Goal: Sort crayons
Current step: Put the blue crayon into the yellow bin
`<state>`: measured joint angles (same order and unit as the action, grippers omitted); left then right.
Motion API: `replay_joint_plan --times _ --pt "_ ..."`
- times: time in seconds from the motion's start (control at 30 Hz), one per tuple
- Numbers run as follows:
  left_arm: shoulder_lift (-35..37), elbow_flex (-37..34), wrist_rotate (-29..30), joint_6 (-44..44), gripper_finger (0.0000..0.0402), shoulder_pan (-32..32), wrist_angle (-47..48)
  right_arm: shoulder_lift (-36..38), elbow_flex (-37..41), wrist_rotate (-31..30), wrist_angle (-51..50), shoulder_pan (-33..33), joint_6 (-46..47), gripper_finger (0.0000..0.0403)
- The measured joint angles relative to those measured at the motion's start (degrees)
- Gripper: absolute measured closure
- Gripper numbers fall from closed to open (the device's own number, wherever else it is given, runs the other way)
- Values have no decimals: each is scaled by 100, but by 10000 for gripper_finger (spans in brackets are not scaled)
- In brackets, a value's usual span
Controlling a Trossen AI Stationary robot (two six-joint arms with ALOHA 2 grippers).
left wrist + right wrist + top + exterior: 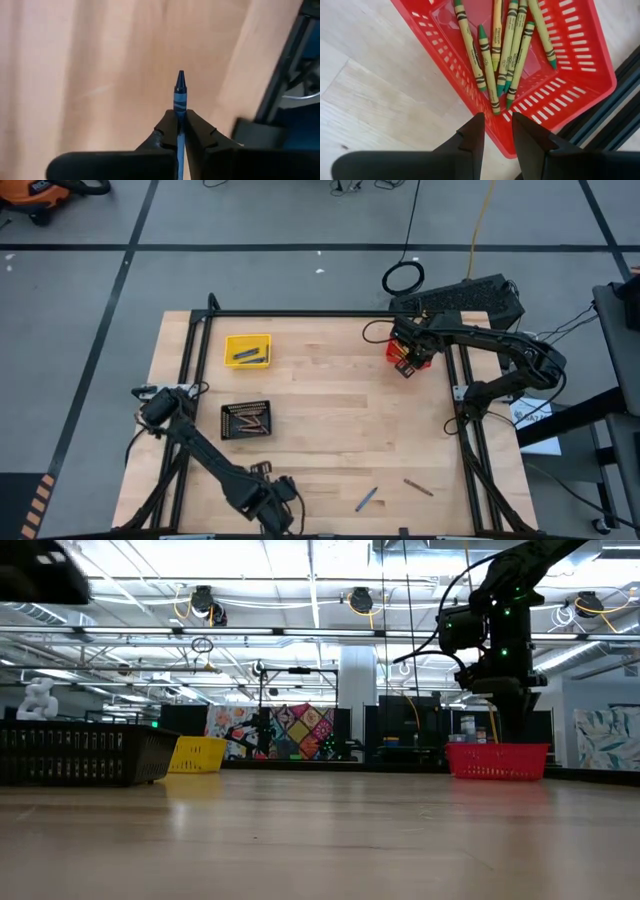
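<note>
My left gripper [275, 502] is near the table's front edge and is shut on a blue crayon [180, 92]. My right gripper [497, 120] is open and empty. It hovers over the near rim of the red basket [580, 75] at the table's far right, which holds several yellow-green crayons [506, 50]. The yellow basket [247, 350] holds blue crayons, and the black basket [245, 420] holds brown ones. A blue crayon [366, 499] and a brown crayon [418, 486] lie flat on the table near the front edge. My left gripper pinches the blue crayon's shaft [179, 117] between its two fingers [167, 132]. The crayon lies along the fingers. Its pointed tip [180, 77] sticks out past the fingertips. The tip touches nothing that shows.
Black frame rails [190, 370] run along the table's left, far and right sides. A black box [465, 298] and cables sit beyond the far right corner. In the low view the red basket [497, 760] stands under the right arm [495, 650].
</note>
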<state>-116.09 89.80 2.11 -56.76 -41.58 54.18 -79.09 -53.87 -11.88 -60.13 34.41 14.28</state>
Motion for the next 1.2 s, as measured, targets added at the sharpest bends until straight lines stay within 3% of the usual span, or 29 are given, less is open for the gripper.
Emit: replay_joint_plan --times 0.8,1.07,1.2 --pt "1416 19 763 1860 396 1641 2078 -2 0 29 143 -1 268 316" --pt "1767 -100 896 2365 396 2191 2582 -2 0 1041 341 -200 457 316" --pt "1974 -231 959 2581 396 2461 2785 -2 0 1066 401 -501 510 316"
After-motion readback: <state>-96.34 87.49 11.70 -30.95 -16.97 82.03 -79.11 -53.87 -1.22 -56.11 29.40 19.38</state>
